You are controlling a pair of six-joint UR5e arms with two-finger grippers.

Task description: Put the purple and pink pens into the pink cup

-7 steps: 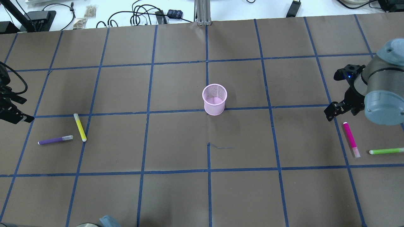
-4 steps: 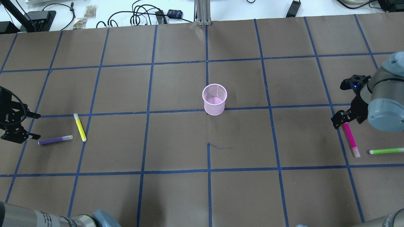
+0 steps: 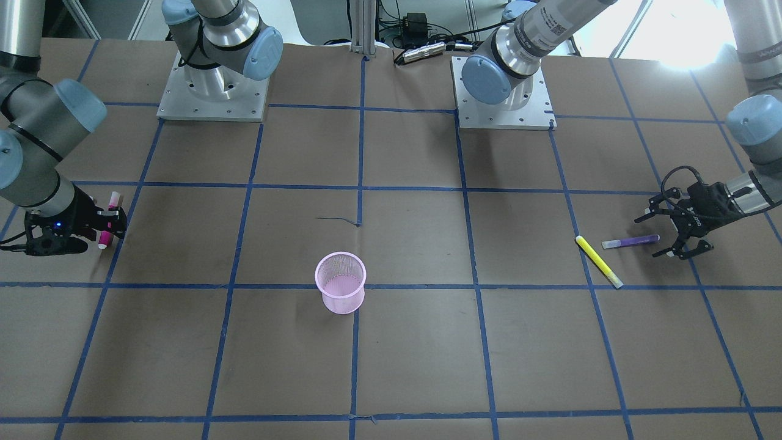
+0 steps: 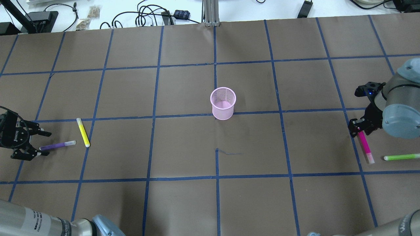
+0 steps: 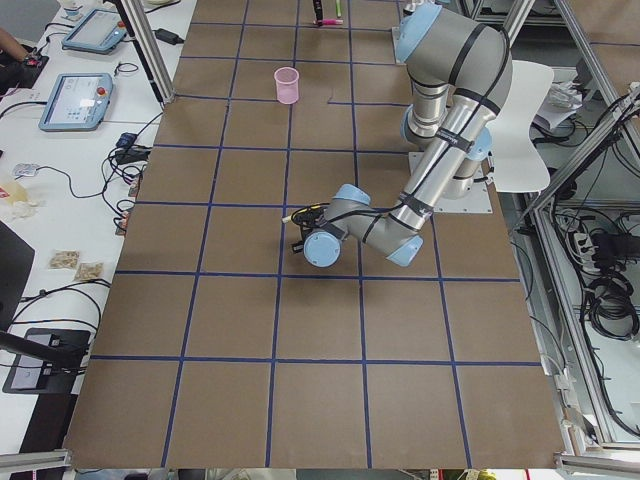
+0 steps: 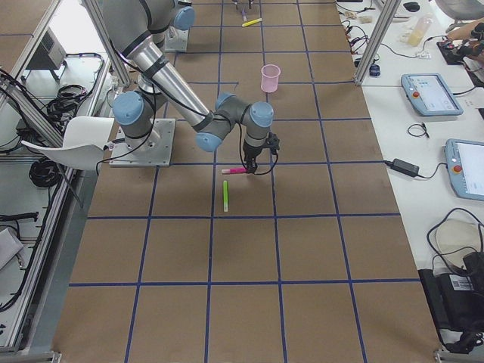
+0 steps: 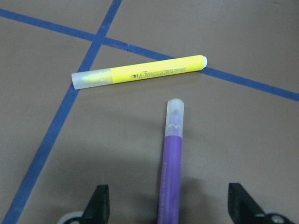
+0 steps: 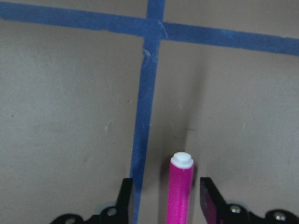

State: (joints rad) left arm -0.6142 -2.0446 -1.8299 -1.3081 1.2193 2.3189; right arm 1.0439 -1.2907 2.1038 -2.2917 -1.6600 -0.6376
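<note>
The purple marker pen point(image 4: 57, 145), at 8 o'clock of the pink mesh cup point(image 4: 223, 111), is straddled by the spread jaws of the left gripper point(image 4: 43, 145). The pink marker pen point(image 4: 365, 144), at 4 o'clock, is likewise straddled, unpinched, by the right gripper point(image 4: 359, 129).

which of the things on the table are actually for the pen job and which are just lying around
For the job:
- purple pen, flat on the table
- pink pen, flat on the table
- pink cup, upright in the middle, nothing in it

Just lying about:
- yellow pen, beside the purple one
- green pen, near the pink one
</note>
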